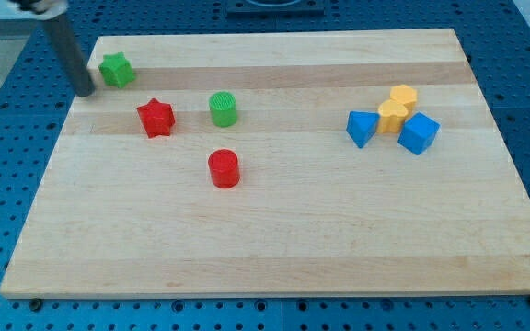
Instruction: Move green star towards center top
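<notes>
The green star (116, 70) lies near the board's top left corner. My tip (85, 90) rests on the board just left of and slightly below the green star, a small gap apart from it. The dark rod rises from the tip toward the view's top left. A red star (155, 118) lies below and right of the green star. A green cylinder (224, 108) stands right of the red star.
A red cylinder (224, 169) stands below the green cylinder. At the right, a blue block (362, 128), two yellow blocks (403, 96) (392, 116) and a blue cube (419, 133) sit clustered together. The wooden board (274, 248) lies on a blue perforated table.
</notes>
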Tool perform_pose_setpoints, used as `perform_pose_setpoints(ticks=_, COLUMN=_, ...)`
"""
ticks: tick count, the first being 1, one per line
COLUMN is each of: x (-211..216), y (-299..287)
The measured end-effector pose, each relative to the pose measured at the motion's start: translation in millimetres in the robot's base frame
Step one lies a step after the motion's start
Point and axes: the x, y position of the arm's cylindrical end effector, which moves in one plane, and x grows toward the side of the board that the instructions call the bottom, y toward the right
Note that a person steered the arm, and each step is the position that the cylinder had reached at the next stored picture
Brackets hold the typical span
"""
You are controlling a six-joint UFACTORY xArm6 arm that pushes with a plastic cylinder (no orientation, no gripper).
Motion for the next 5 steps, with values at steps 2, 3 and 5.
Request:
perform_pose_setpoints(ticks=2, x=-58, y=21)
perform_pose_setpoints(ticks=3, x=-44, y=58)
perform_pose_setpoints(ticks=5, x=-38, y=100)
